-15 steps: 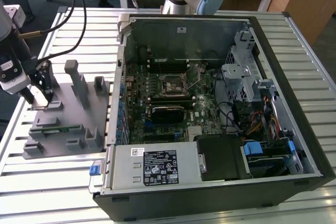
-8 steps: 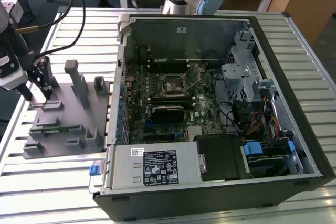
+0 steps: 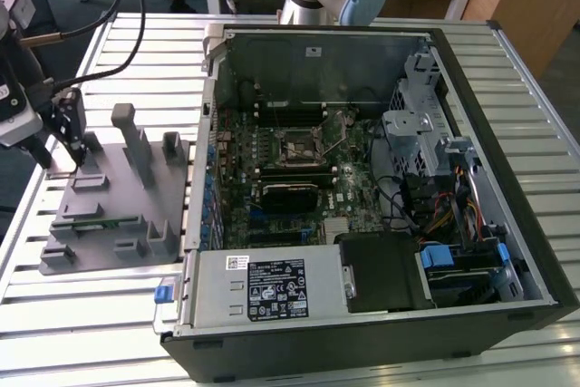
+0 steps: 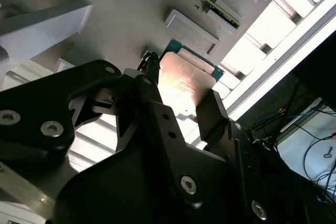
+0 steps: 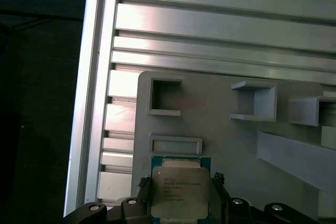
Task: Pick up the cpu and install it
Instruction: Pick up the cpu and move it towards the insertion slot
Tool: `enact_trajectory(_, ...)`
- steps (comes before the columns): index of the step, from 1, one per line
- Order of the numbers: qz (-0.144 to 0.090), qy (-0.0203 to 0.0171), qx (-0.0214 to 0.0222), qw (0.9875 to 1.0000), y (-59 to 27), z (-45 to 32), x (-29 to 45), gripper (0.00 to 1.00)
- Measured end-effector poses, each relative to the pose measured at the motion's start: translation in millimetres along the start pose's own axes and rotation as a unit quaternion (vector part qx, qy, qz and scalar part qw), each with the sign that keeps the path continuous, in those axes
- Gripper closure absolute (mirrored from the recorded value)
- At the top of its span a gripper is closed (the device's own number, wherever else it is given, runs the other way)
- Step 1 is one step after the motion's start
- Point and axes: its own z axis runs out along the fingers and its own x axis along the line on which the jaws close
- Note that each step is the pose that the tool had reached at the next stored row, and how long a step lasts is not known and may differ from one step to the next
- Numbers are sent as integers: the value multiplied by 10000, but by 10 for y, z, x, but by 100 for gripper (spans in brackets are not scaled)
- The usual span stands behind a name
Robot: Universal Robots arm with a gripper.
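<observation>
First wrist view has the claw (image 5: pixel 180 182) clamped on the cpu (image 5: pixel 180 191), one black finger (image 5: pixel 144 184) against each of two opposite edges. The cpu is held flat, silvery top up, above the grey fixture plate (image 5: pixel 231 145), just beside a low rectangular block (image 5: pixel 175 144). In the second wrist view the claw (image 4: pixel 181 87) brackets the same cpu (image 4: pixel 184 77), whose green edge shows past the fingertips. In the exterior view the claw (image 3: pixel 77 147) sits low over the plate (image 3: pixel 118 201) at the exterior view's left, on the slatted table (image 3: pixel 91 314), well apart from the open computer case (image 3: pixel 362 61) and its motherboard socket (image 3: pixel 304 147).
</observation>
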Motion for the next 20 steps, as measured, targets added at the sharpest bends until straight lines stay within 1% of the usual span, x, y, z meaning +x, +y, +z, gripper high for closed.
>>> enact_trajectory(6, 0, 0, 0, 10000, 2, -67, -2, 47)
enact_trajectory(20, 0, 1, 0, 10000, 5, -159, -4, 47)
